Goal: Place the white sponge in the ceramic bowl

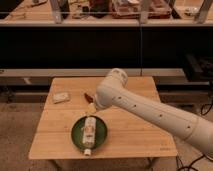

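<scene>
The white sponge (61, 97) lies flat on the wooden table (130, 135) near its back left corner. The ceramic bowl (76, 136), a wide dark green dish, sits at the table's front middle with a long white bottle-like object (89, 133) lying in it. My gripper (91, 107) hangs at the end of the white arm (150, 112), just behind the bowl's far rim and to the right of the sponge, apart from both.
A small red item (87, 96) lies on the table just behind the gripper. The arm reaches in from the right across the table's right half. Dark shelving with cluttered trays (135, 9) stands behind the table.
</scene>
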You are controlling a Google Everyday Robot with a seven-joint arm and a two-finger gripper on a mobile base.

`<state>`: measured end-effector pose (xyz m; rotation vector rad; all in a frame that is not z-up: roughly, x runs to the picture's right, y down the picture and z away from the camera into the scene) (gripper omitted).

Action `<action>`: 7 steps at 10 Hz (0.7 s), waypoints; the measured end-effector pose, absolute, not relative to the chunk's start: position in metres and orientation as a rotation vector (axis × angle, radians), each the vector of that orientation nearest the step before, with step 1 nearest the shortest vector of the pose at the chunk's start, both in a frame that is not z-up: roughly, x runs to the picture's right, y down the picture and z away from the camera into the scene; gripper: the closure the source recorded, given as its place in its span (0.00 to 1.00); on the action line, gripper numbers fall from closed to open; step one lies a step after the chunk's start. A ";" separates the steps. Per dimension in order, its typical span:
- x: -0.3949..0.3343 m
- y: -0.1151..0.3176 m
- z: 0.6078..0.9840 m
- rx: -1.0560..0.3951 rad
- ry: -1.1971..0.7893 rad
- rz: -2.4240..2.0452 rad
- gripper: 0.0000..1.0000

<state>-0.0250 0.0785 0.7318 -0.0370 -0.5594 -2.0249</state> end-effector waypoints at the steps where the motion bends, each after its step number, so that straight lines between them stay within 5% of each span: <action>1: -0.026 0.071 0.737 -0.037 -0.552 -2.075 0.20; 7: -0.027 0.049 0.754 -0.002 -0.516 -2.187 0.20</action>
